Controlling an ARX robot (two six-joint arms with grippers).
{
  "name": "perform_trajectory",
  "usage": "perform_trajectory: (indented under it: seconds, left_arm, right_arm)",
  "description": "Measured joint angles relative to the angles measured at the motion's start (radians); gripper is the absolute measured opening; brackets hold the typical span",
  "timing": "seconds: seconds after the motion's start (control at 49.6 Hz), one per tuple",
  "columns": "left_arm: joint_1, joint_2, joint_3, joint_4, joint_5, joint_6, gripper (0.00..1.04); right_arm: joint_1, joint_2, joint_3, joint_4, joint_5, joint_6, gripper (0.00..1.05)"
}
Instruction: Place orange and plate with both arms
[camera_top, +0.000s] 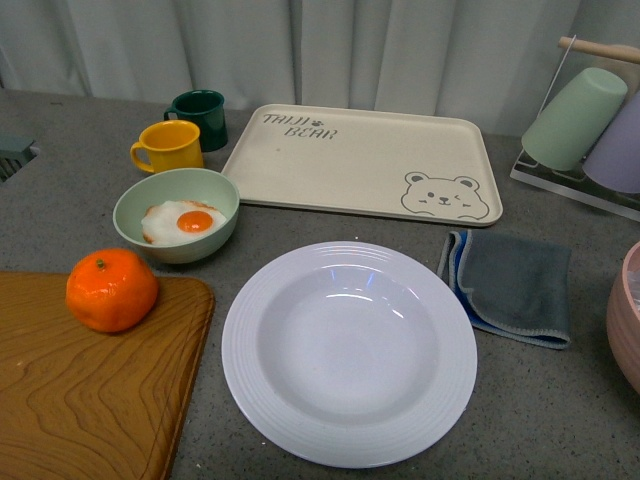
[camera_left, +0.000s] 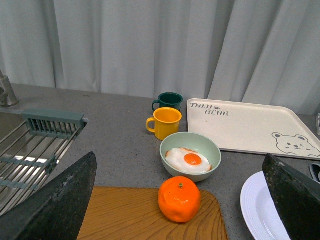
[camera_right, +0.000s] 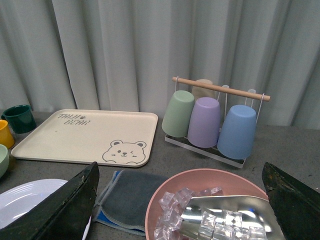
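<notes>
Orange (camera_left: 179, 199) sits ahead of the spread left gripper (camera_left: 179, 157), untouched; right gripper (camera_right: 180, 167) spread too, plate (camera_top: 349, 352) nearby

The orange (camera_top: 111, 290) sits on the board (camera_top: 80, 400), left of the plate (camera_top: 349, 352); a bowl (camera_top: 180, 247) lies behind the orange, a tray (camera_top: 360, 165) behind the plate

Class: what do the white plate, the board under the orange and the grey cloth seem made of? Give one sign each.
Plate: glossy ceramic or melamine, bright highlights. Board: wood, smooth finish, visible grain. Cloth: soft matte fabric, probably microfibre, stitched edge.
</notes>
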Motion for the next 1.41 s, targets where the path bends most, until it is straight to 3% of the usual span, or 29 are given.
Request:
perform_trajectory:
  seconds: [1.047, 1.088, 1.148, 1.41]
  left_arm:
    - [-0.003, 0.007, 0.003, -0.009, -0.013, -0.008, 0.98]
    - [-0.024, 0.077, 0.039, -0.099, -0.08, -0.051, 0.98]
    - [-0.043, 0.218, 0.062, -0.082, -0.124, -0.102, 0.98]
    - [-0.114, 1.077, 0.276, 0.401, -0.027, -0.22, 0.98]
  right_arm:
    - [0.0, 0.0, 0.0, 0.0, 0.0, 0.0, 0.95]
    - [0.0, 0.0, 0.0, 0.0, 0.0, 0.0, 0.95]
    - [0.0, 0.0, 0.0, 0.0, 0.0, 0.0, 0.95]
    - [0.0, -0.001, 0.0, 0.0, 0.0, 0.0, 0.95]
